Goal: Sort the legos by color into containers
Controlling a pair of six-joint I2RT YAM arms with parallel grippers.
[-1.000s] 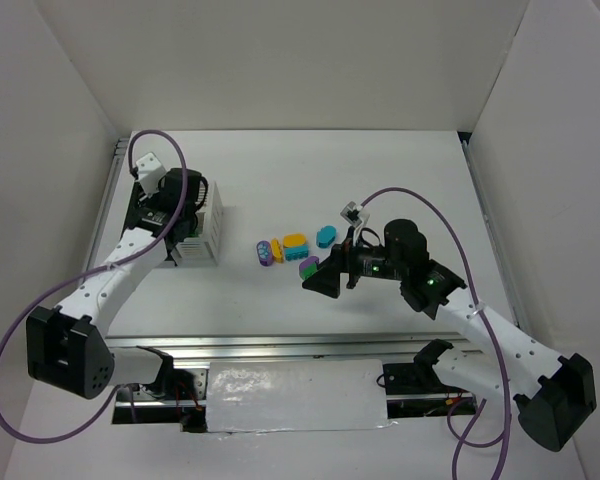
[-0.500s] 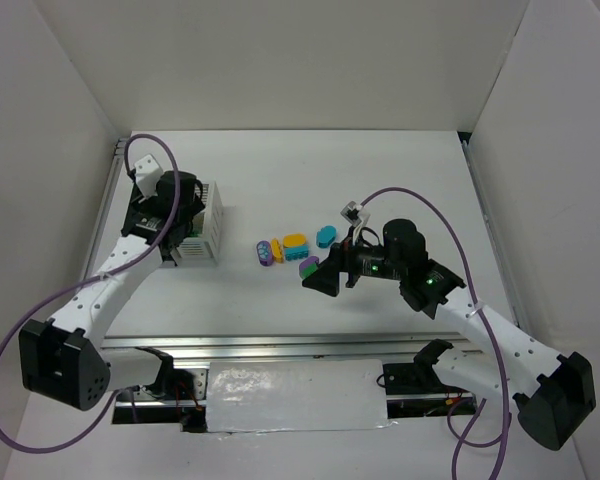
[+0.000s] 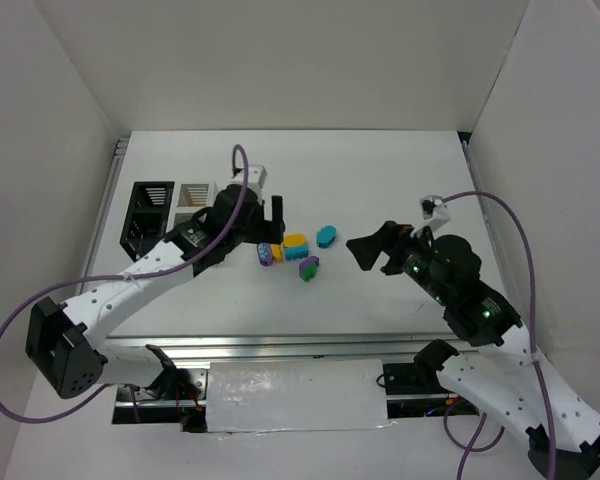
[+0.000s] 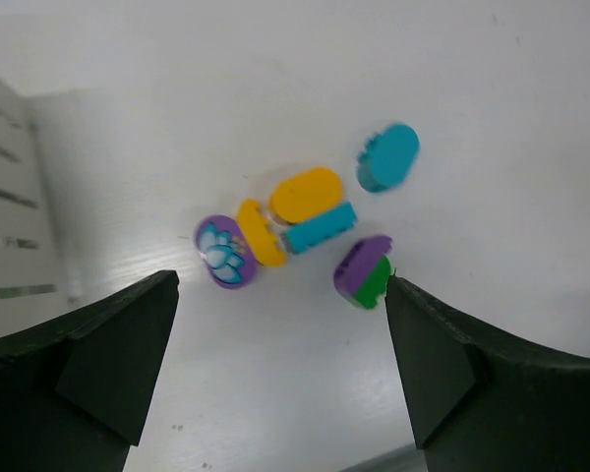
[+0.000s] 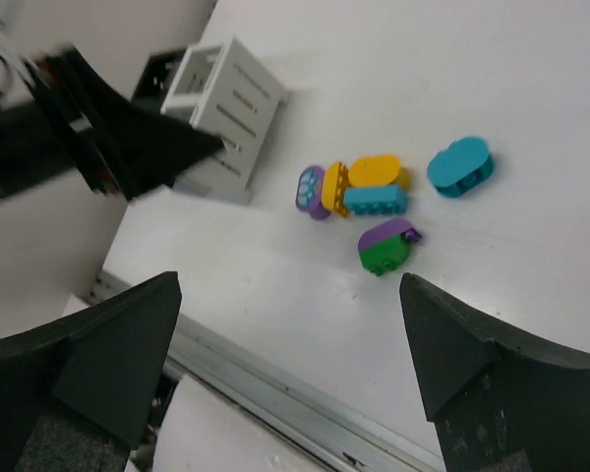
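Note:
Several legos lie in a loose cluster at mid-table: a purple round one (image 3: pixel 265 254) (image 4: pixel 226 251), a yellow one (image 4: pixel 261 233), a yellow-orange oval (image 3: pixel 295 241) (image 4: pixel 306 193) on a teal brick (image 4: pixel 319 227), a teal oval (image 3: pixel 326 236) (image 5: pixel 459 166), and a purple-on-green piece (image 3: pixel 308 267) (image 5: pixel 384 246). My left gripper (image 3: pixel 262 228) (image 4: pixel 278 285) hangs open high above the table near the cluster's left side, holding nothing. Open and empty, my right gripper (image 3: pixel 368 250) (image 5: pixel 290 280) stands to the right of the cluster. The black container (image 3: pixel 145 212) and white container (image 3: pixel 193 195) (image 5: pixel 226 113) sit at the far left.
The left arm (image 5: pixel 108 147) stretches across in front of the white container. White walls close in the table at the back and on both sides. A metal rail (image 3: pixel 280 345) runs along the near edge.
My left gripper has opened and swung right from the containers to the lego cluster. My right gripper has drawn back to the right, away from the purple-on-green piece.

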